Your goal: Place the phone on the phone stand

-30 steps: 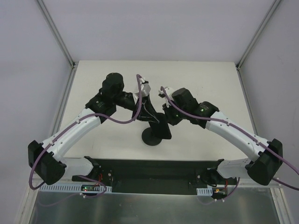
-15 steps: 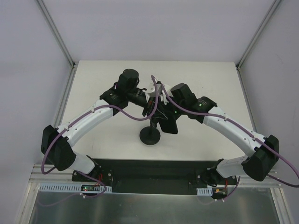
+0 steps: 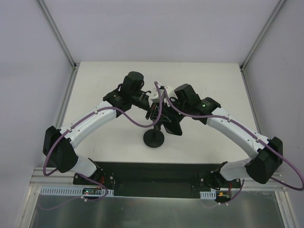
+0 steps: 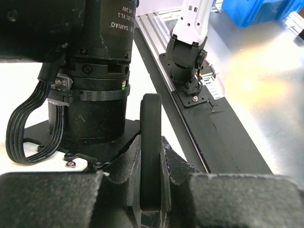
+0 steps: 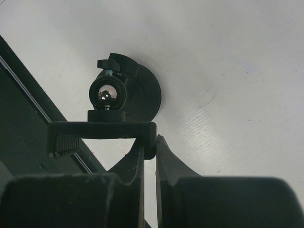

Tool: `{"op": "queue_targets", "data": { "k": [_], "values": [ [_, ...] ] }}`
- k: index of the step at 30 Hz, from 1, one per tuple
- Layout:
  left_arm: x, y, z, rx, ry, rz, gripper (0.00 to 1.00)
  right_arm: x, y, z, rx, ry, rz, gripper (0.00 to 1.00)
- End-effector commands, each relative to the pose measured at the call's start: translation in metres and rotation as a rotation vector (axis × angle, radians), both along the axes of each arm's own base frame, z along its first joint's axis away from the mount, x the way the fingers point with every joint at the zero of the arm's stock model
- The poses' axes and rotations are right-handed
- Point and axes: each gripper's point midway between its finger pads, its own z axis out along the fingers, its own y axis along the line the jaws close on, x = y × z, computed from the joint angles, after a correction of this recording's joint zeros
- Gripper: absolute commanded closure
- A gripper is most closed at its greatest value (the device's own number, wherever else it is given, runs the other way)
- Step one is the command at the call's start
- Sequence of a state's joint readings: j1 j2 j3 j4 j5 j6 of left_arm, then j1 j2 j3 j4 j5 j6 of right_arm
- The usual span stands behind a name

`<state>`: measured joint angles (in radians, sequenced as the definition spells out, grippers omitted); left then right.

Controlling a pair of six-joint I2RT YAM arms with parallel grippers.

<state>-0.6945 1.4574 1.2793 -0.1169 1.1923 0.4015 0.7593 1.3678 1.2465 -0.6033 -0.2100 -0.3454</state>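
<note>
The phone (image 4: 151, 147) shows edge-on in the left wrist view as a slim black slab with a rounded end. My left gripper (image 4: 151, 190) is shut on it. In the top view the left gripper (image 3: 154, 112) holds it above the phone stand, whose round disc base (image 3: 154, 138) rests on the table. The phone itself is hard to tell from the black grippers there. In the right wrist view I look down on the stand's disc base (image 5: 145, 92), its ball joint (image 5: 107, 93) and its clamp bracket (image 5: 102, 129). My right gripper (image 5: 149, 156) is shut on the bracket's right end.
The white table (image 3: 104, 85) has metal frame rails along its left and right edges (image 3: 64, 109). A black base plate (image 3: 156, 173) with both arm mounts lies along the near edge. The right arm's black wrist motor (image 4: 95, 71) is close beside the phone.
Over the last second my left arm swung right and brought the phone over the stand, next to the right gripper. In the last half second both arms barely moved. The stand's base stayed put.
</note>
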Motion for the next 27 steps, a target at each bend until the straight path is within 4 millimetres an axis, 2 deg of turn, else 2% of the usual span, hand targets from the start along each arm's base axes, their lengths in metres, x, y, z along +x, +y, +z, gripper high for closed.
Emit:
{"op": "queue_targets", "data": {
  "k": [1, 5, 19, 23, 25, 27],
  "values": [
    [0.012, -0.001, -0.016, 0.053, -0.058, 0.041, 1.00, -0.002, 0.021, 0.047, 0.162, -0.071, 0.076, 1.00],
    [0.007, 0.003, -0.021, 0.069, -0.053, 0.033, 1.00, -0.008, 0.019, 0.044, 0.166, -0.059, 0.109, 1.00],
    [-0.007, 0.017, -0.017, 0.086, -0.054, 0.028, 1.00, -0.007, 0.006, 0.035, 0.159, -0.043, 0.122, 1.00],
    [0.000, 0.016, -0.016, 0.108, -0.057, 0.069, 1.00, -0.006, 0.002, 0.037, 0.152, -0.057, 0.107, 0.99],
    [0.006, 0.018, -0.014, 0.137, -0.052, 0.118, 1.00, 0.000, -0.004, 0.036, 0.134, -0.069, 0.062, 0.99],
    [0.015, 0.022, -0.015, 0.178, -0.050, 0.202, 1.00, 0.014, -0.016, 0.034, 0.089, -0.103, -0.034, 0.99]
  ]
}}
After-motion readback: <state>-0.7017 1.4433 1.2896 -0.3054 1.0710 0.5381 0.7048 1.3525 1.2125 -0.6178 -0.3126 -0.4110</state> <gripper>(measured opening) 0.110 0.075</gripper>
